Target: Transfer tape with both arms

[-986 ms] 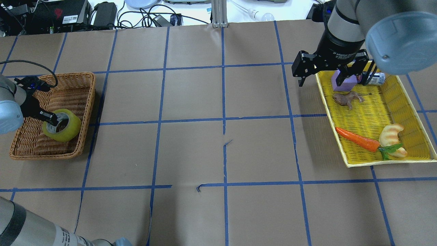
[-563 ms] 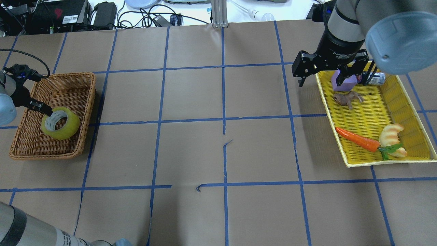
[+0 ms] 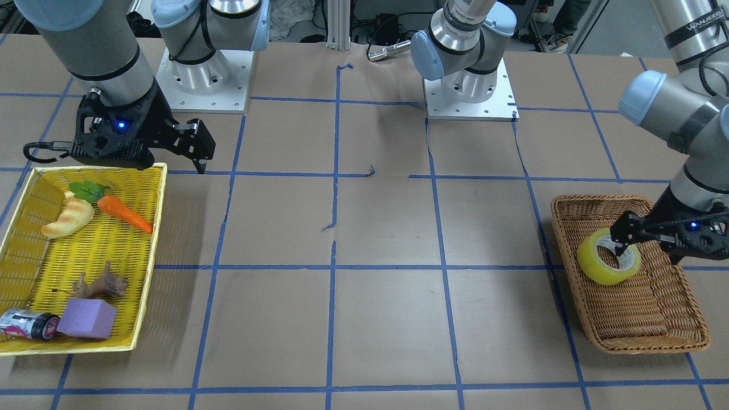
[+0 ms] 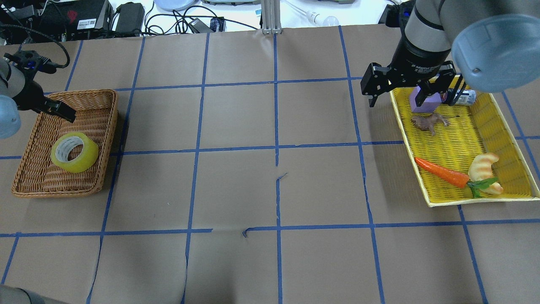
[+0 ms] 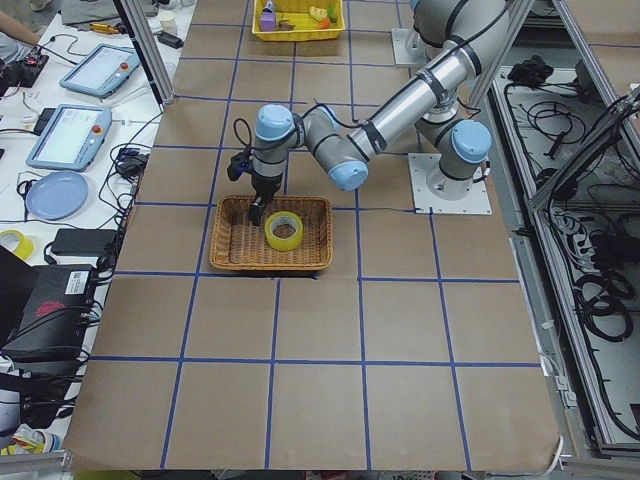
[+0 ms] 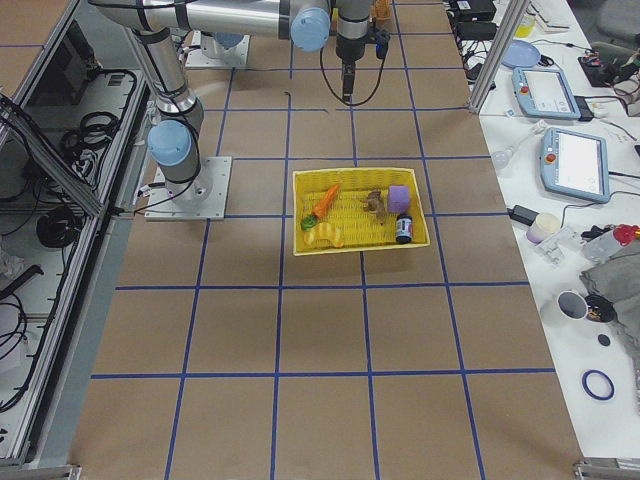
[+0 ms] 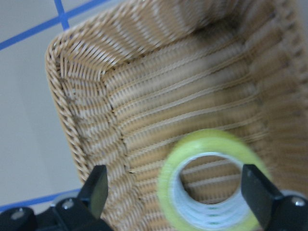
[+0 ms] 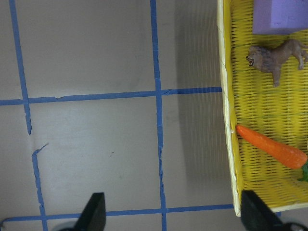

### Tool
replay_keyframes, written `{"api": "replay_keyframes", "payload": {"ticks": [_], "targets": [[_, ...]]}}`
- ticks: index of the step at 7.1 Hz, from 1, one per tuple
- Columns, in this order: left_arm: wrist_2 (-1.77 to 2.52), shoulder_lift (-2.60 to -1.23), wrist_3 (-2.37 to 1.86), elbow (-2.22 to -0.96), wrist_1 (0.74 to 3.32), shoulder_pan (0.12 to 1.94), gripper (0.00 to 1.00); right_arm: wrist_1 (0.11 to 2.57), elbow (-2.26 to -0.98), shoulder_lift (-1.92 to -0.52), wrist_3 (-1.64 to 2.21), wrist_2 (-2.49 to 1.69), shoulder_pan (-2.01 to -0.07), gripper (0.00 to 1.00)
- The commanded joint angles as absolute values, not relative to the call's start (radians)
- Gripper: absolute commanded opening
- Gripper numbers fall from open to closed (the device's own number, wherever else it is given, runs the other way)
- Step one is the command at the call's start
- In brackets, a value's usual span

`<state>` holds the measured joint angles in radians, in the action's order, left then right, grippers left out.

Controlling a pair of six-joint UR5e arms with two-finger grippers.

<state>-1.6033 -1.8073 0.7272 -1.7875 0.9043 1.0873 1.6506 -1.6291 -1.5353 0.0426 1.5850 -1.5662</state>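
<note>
The yellow tape roll [image 4: 86, 157] lies flat in the wicker basket [image 4: 38, 181] at the table's left. It also shows in the front view [image 3: 592, 267], the left side view [image 5: 283, 231] and the left wrist view [image 7: 168, 192]. My left gripper [image 4: 59, 110] is open and empty. It hovers over the basket's back part, just behind the tape and clear of it; in the left wrist view [image 7: 175, 192] its fingers stand wide apart. My right gripper [image 4: 395, 99] is open and empty, hanging over the back left corner of the yellow tray [image 4: 447, 139].
The yellow tray holds a carrot [image 4: 441, 172], a croissant [image 4: 483, 165], a lion figure [image 4: 429, 122], a purple block [image 4: 426, 103] and a small can [image 4: 464, 98]. Cables and devices [image 4: 84, 17] lie beyond the table's back edge. Blue tape lines grid the brown table.
My left gripper has pulled its finger out of the tape's core and moved back toward the basket's rear left. The tape stays in the basket. The right arm has not moved.
</note>
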Motion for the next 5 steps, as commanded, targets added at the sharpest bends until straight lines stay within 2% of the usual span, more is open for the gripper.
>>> {"api": "replay_keyframes", "payload": {"ticks": [1,5], "targets": [[-1.6,-1.725,0.503,-1.786,1.049,1.197,1.0,1.651,-1.629,-1.534,0.041,1.592,-1.565,1.0],[-1.598,-1.617,0.019,-1.74,1.298,1.51,1.0,1.651,-1.629,-1.534,0.041,1.589,-1.566,1.0]]}}
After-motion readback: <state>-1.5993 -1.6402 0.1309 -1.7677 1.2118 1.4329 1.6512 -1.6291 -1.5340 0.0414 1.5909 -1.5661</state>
